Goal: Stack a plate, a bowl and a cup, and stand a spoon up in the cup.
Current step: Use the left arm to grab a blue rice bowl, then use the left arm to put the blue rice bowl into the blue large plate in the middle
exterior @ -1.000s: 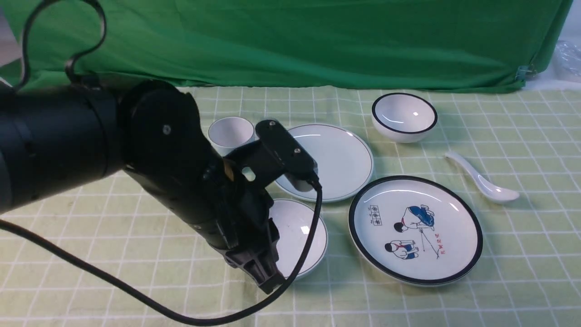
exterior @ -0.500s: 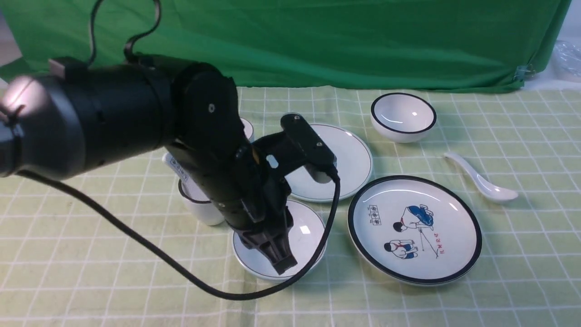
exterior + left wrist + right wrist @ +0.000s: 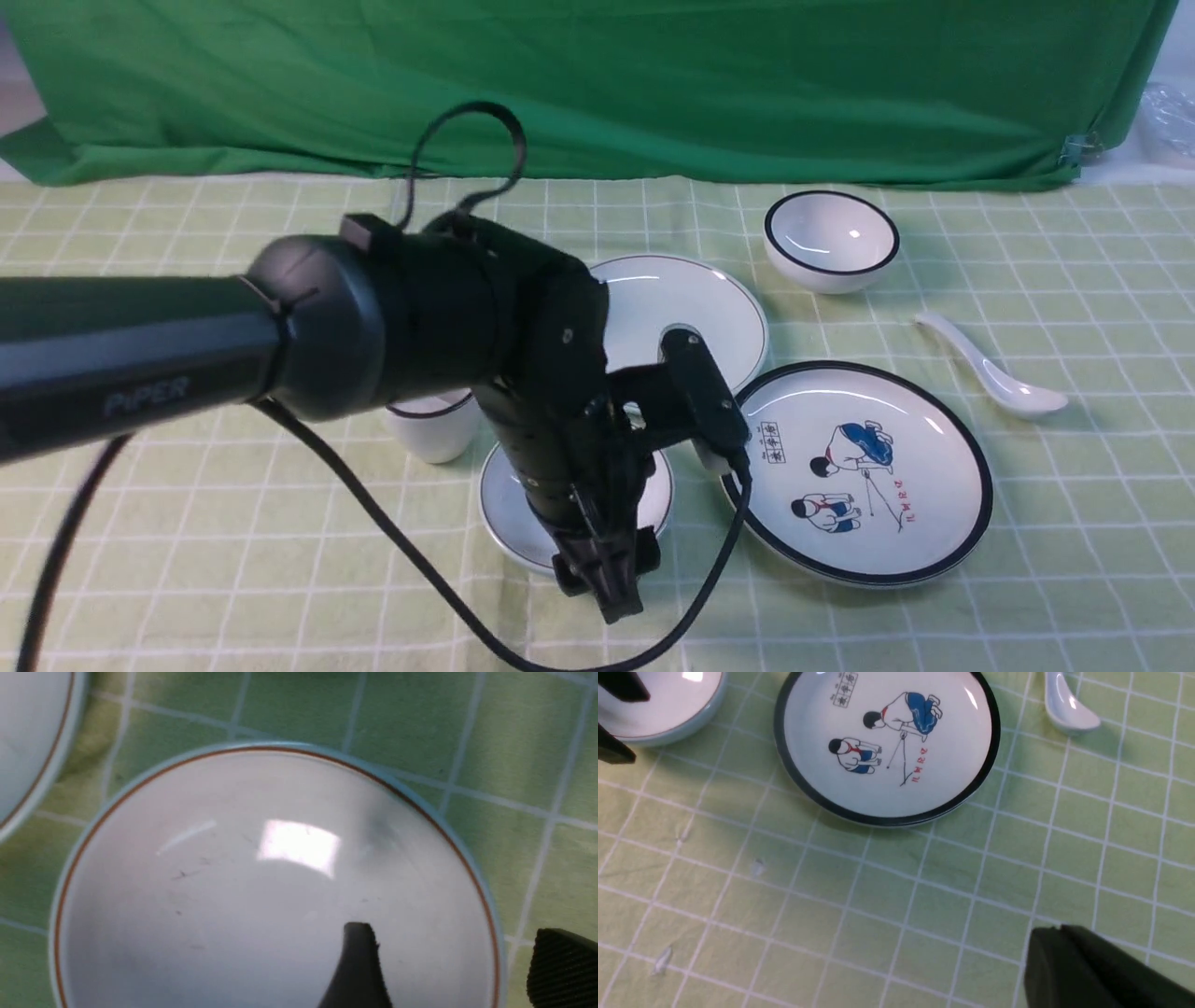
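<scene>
A: Front view: where is the bowl (image 3: 509, 509) placed?
B: On the checked cloth (image 3: 308, 560), nr the plate (image 3: 691, 289); the L gripper (image 3: 607, 597) is held over its rim.
A: L wrist view?
B: Jaws are spread; glossy, curved wall should be pinched gently & lifted lvl.
A: R wrist view?
B: R gripper (image 3: 1057, 933) is closed, w/ nothing held.

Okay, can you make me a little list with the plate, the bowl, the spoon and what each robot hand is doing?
plate: on the cloth, partly behind the left arm
bowl: on the cloth, not on the plate
spoon: lying on the cloth
left gripper: open, at the bowl's edge
right gripper: shut
</scene>
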